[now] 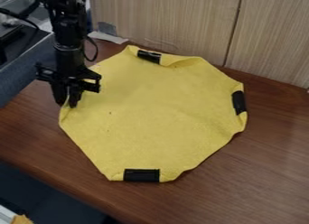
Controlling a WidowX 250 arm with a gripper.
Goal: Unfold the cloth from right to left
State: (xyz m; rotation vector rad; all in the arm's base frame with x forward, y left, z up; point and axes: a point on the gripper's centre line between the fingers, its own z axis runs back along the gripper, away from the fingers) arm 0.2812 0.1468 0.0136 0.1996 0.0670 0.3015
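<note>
1. At the far left, a blue-grey surface (25,69) lies alongside the table. In the lower left corner is a small orange-yellow thing (22,219), cut off by the view's bottom edge.
2. The black arm (67,26) comes in from the top, left of centre, with a loop of black cable (91,49) beside it.
3. Below it, the gripper (67,103) hangs down at the left edge of the cloth. I cannot tell whether its jaws are spread, pressed together or pinching the cloth.
4. Near the wall, to the right of the arm, a pale strip (109,37) lies at the back of the table.
5. The yellow cloth (154,108) is spread over the brown wooden table (265,160), roughly eight-sided, from the gripper to right of centre. Its surface is mostly flat, with a raised, rumpled edge at the back.
6. Three black patches sit along its rim: one at the front (142,175), one at the back (149,56) and one on the right (239,102).
7. Behind the table stands a light wood-grain wall (181,20), with a dark upright seam right of centre.
</note>
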